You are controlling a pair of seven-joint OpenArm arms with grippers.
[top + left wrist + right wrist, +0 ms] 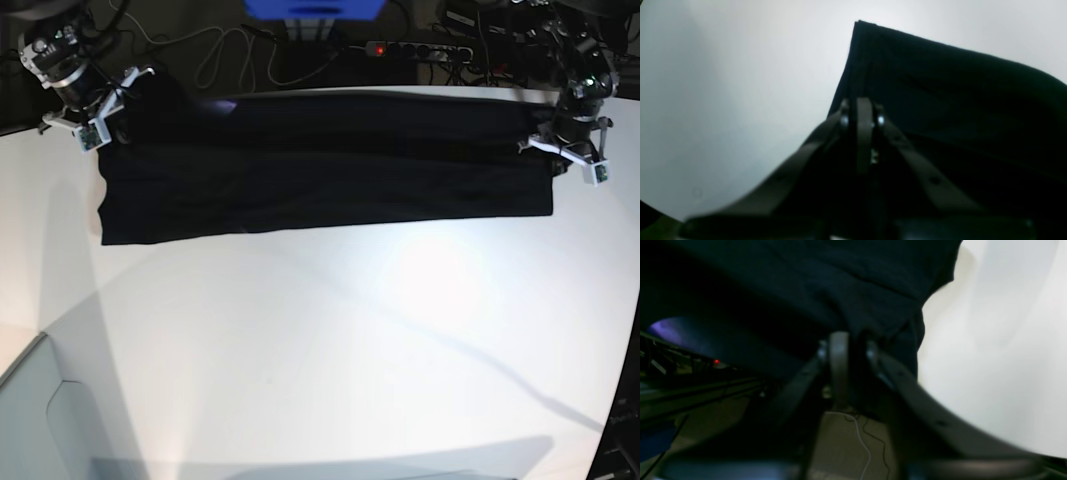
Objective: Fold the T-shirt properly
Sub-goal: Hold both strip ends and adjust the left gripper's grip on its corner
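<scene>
Your right gripper (100,125) reaches from the far-left corner, its jaws slightly parted around the T-shirt (320,165), a long black band across the table's (330,350) far edge. At far right, your left gripper (560,150) pinches the other end.

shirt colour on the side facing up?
Plain black; the T-shirt shows no print on top. Clearest in the base view.

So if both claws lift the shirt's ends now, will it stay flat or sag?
Probably sag: the shirt is thin cloth lying in soft creases along the table, so the long unsupported middle should droop. It looks light, and layers at the edge may slip apart unless pinched together.
</scene>
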